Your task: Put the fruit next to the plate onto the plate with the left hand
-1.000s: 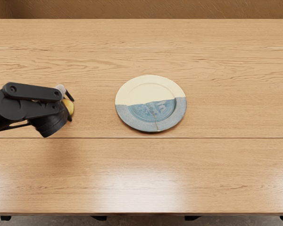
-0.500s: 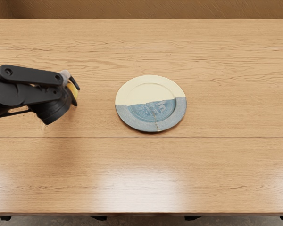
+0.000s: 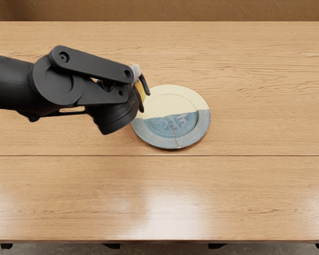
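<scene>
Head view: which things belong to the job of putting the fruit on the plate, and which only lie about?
Job: left hand, shut on the yellow fruit; plate, with the hand at its left rim.
Other: wooden table, which only bears them.

A broad, light-brown wooden table (image 3: 212, 196) with long grain lay on every side of the left hand (image 3: 117, 108). A thin dark seam (image 3: 234, 155) crossed its boards just nearer than the hand, and a pale sheen of light (image 3: 165, 199) spread nearer still. Far beyond the hand ran a darker brown textured wall (image 3: 212, 9). Under the near edge showed grey floor and small dark table feet (image 3: 111, 246).
</scene>
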Robot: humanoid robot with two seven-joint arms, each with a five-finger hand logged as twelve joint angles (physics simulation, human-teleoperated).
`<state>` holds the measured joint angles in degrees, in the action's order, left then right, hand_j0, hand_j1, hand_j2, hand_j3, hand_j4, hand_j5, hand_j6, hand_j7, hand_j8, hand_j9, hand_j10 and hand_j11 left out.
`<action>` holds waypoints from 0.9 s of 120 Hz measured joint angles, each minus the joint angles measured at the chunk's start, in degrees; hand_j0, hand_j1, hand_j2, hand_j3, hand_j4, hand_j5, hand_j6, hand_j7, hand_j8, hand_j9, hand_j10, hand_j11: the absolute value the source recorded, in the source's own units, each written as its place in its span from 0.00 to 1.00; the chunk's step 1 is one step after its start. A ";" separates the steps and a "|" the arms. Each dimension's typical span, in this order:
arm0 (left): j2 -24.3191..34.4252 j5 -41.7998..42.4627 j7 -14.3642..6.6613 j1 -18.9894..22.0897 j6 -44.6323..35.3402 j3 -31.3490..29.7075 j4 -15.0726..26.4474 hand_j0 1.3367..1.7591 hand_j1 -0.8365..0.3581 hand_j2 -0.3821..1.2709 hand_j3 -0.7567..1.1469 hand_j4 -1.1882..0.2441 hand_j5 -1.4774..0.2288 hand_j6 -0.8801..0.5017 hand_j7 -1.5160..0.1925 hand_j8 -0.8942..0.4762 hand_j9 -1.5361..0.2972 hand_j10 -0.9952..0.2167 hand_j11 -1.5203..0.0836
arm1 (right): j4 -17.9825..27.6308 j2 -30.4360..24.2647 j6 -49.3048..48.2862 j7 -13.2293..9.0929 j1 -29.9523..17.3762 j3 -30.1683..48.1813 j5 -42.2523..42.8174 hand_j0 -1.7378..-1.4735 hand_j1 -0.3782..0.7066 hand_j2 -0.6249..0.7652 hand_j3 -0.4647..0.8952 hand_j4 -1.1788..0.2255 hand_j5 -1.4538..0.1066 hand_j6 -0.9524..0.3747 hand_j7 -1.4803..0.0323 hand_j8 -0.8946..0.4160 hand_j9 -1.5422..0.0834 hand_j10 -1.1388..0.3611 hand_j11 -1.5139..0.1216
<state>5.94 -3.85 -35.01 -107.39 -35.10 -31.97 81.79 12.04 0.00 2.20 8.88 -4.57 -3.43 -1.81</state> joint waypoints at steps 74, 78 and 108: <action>-5.94 2.30 0.05 2.28 -0.25 1.99 -9.24 0.69 0.31 0.57 0.40 0.22 0.21 0.51 0.22 0.62 0.20 0.62 0.18 | 0.00 0.00 0.00 0.08 0.00 -0.01 0.03 0.30 0.07 0.44 0.34 0.81 0.90 0.69 0.95 0.65 0.92 0.73 0.90; -5.94 2.08 0.04 2.28 -0.27 2.17 -9.55 0.69 0.31 0.56 0.40 0.22 0.21 0.51 0.22 0.62 0.20 0.62 0.18 | 0.00 0.00 0.00 0.08 0.00 -0.02 0.04 0.30 0.07 0.44 0.34 0.81 0.90 0.69 0.95 0.65 0.92 0.73 0.90; -5.94 -4.49 0.10 6.99 -0.15 8.05 -10.97 0.70 0.41 0.50 0.40 0.22 0.20 0.44 0.22 0.57 0.20 0.55 0.18 | 0.00 0.00 0.00 0.08 -0.02 -0.07 0.05 0.30 0.07 0.44 0.34 0.81 0.90 0.69 0.95 0.65 0.92 0.73 0.90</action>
<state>0.00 -8.34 -34.91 -100.41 -35.24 -23.93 70.82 12.04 0.00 2.20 8.97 -4.59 -3.50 -1.77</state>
